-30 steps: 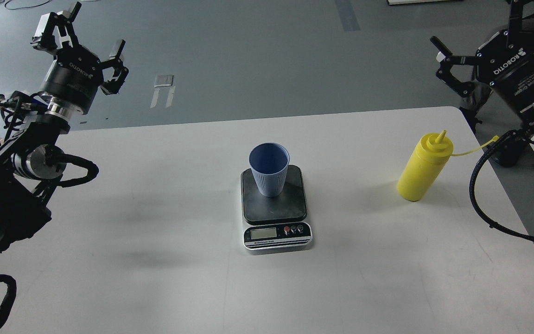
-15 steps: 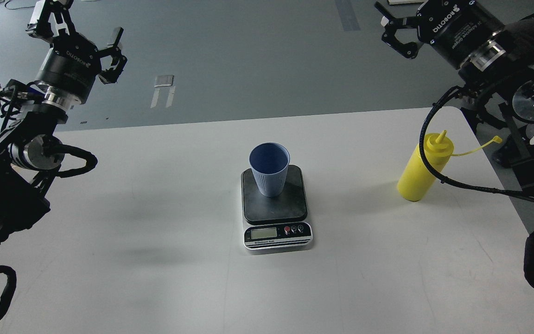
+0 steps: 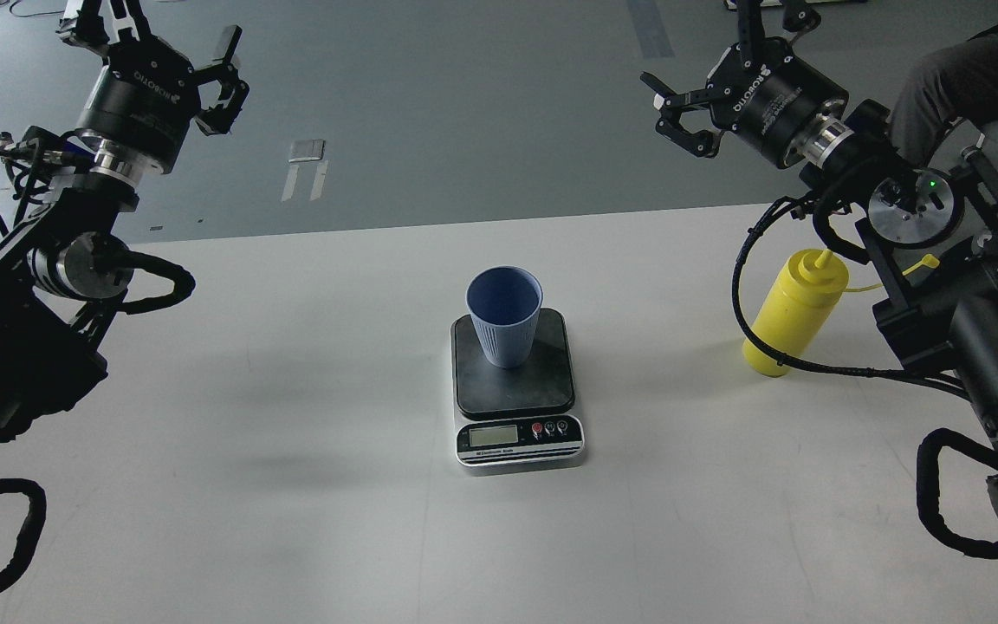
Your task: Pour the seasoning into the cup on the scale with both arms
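Note:
The light blue cup (image 3: 503, 316) stands upright on the black platform of the scale (image 3: 551, 381), in the middle of the white table (image 3: 291, 390). The yellow seasoning bottle (image 3: 798, 303) stands upright near the table's right edge, cap strap (image 3: 897, 276) trailing right. My right gripper (image 3: 711, 65) is open and empty, raised above and behind the bottle, to its left. A cable of my right arm (image 3: 746, 260) loops in front of the bottle. My left gripper (image 3: 161, 35) is open and empty, raised high at the far left.
The table's far edge runs behind the scale, with grey floor and pale tape marks (image 3: 307, 165) beyond. The right arm's thick links (image 3: 975, 338) stand close beside the bottle at the table's right edge.
My right gripper has swung slightly down and to the left, from the frame's right edge to above and behind the bottle. My left gripper has risen slightly. Cup, scale and bottle have not moved.

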### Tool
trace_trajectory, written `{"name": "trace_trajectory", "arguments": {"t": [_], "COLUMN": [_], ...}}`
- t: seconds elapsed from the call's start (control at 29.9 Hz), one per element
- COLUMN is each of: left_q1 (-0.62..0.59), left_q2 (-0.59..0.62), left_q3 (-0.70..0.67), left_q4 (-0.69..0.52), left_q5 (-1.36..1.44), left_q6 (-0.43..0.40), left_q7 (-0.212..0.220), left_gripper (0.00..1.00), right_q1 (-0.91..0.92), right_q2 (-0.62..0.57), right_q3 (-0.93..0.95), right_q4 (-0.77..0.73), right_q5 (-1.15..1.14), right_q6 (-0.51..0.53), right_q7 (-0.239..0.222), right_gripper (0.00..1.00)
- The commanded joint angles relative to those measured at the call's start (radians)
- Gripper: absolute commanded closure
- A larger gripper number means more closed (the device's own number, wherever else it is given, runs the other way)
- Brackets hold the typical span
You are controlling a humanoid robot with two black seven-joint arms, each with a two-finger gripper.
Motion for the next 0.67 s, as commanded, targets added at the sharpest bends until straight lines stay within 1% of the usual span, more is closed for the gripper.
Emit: {"name": "trace_trajectory", "arguments": {"t": [0.0,0.64], "left_q1": [-0.003,-0.008], "left_q2": [-0.011,-0.013], "left_q3": [0.000,0.002], "left_q4": [-0.001,0.000], "left_q5": [0.000,0.000], "left_q6": [0.000,0.000], "left_q7": [0.000,0.000], "left_gripper": [0.02,0.02], "right_q1": [0.007,0.007], "right_q2": [0.000,0.000], "right_q3": [0.001,0.001], "right_q4": [0.001,0.014], "right_q5": [-0.021,-0.063], "right_q6": [0.001,0.007], "right_q7": [0.002,0.002], "right_gripper": [0.00,0.00]}}
